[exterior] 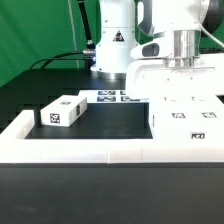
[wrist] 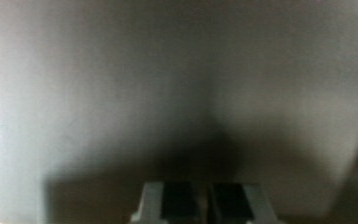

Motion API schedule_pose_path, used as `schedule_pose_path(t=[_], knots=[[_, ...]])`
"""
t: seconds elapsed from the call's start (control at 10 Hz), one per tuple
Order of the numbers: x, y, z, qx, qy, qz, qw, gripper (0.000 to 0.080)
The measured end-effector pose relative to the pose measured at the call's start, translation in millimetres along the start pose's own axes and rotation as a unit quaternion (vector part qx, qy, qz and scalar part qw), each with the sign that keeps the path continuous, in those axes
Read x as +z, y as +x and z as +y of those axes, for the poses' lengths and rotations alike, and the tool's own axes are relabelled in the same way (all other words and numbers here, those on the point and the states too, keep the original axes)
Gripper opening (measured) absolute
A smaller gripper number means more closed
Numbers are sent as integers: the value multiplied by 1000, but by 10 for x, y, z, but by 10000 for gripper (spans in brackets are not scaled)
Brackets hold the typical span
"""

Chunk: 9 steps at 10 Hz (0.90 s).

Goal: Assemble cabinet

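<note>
Wrist view gives me little beyond a blurred pale grey surface close in front, with my end effector (wrist: 202, 201) at the picture's edge. Its two fingers (wrist: 167, 202) stand side by side with only a thin dark slit between them, so it is closed or nearly so, and I see nothing held in that slit. In the exterior view my arm (exterior: 180, 25) comes down at that view's right and ends at the top edge of the big white cabinet body (exterior: 185, 105). The fingertips are hidden there, so I cannot tell whether they touch it. That body stands on the black worktop (exterior: 110, 120) at the exterior view's right, with several small square tags, most on its top face. A smaller cabinet box (exterior: 60, 112), also tagged, lies well apart toward the left, turned at an angle. Between the two, farther back, lies the marker board (exterior: 115, 97). A low white L-shaped rail (exterior: 90, 148) runs along the front and up the left side.
</note>
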<state>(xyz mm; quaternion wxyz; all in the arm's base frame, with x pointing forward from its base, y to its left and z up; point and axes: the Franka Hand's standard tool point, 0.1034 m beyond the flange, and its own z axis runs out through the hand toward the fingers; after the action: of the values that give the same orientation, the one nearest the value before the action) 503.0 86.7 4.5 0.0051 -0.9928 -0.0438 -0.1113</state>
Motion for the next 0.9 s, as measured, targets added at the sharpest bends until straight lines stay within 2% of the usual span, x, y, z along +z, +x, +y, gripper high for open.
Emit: schedule_pose_path(t=[0.5,0.7,0.9], knots=[[-16,0,9,-6,0,-5,1000,2],[-309,82,58,-11,4,-30,999,2],[-507,161,55,-10,7,-30,999,4]])
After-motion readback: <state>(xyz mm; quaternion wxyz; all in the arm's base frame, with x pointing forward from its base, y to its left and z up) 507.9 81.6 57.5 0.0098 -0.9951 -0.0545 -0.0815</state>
